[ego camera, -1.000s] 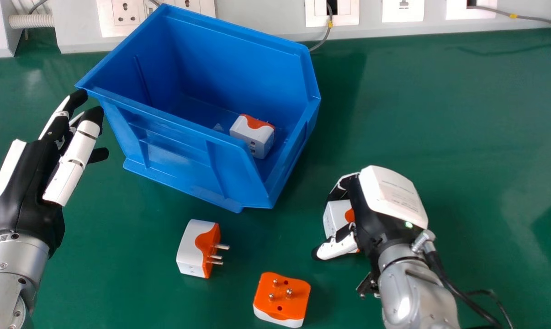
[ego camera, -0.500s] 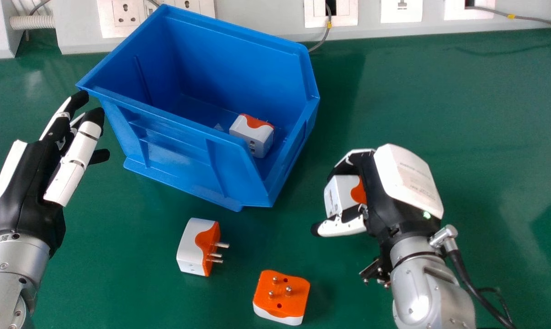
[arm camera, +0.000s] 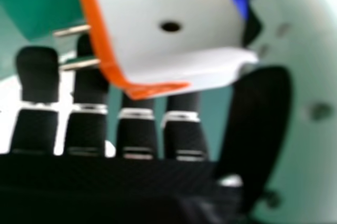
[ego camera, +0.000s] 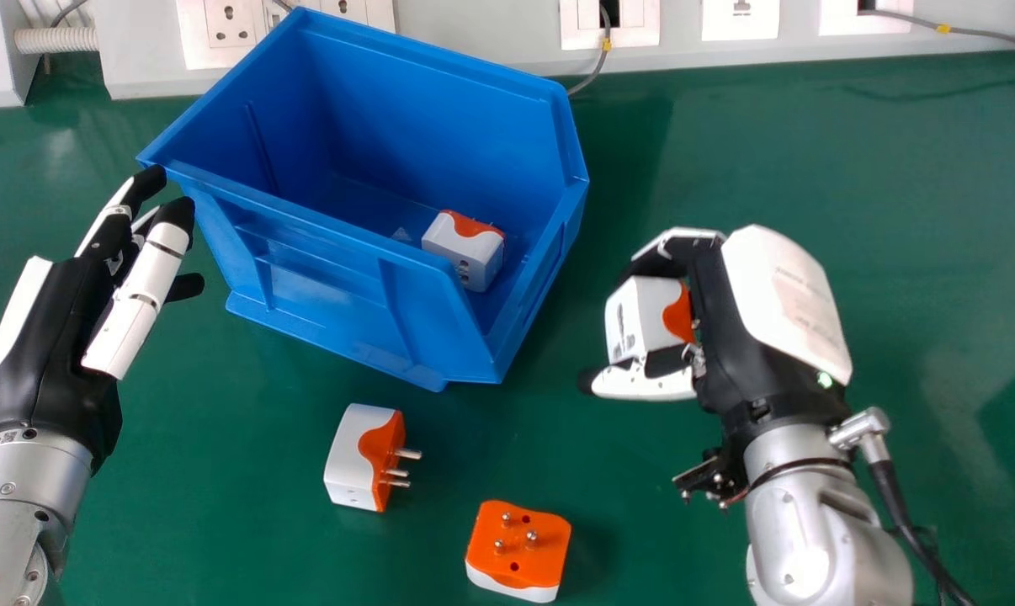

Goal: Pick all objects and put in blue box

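Because the blue box [ego camera: 322, 290] stands ahead and left of the right robot hand [ego camera: 739, 337], fingers and thumb clamp a plug adapter [ego camera: 640, 316], probably securing it for the carry across.

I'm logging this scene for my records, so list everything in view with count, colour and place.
Blue box: one, blue, on the table, towards the back.
Boxed adapter: one, white and orange, inside the box.
Held adapter: one, white and orange, in the right hand.
Loose adapters: two, white and orange, on the table before the box.
Table: one, green, beneath everything.
Wall plates: several, white, along the back.
Cables: several, grey, at the back.
Corrugated hose: one, whitish, back left.
Hands: two, black and white, left beside the box, right right of it.
Forearms: two, silver, behind the hands.
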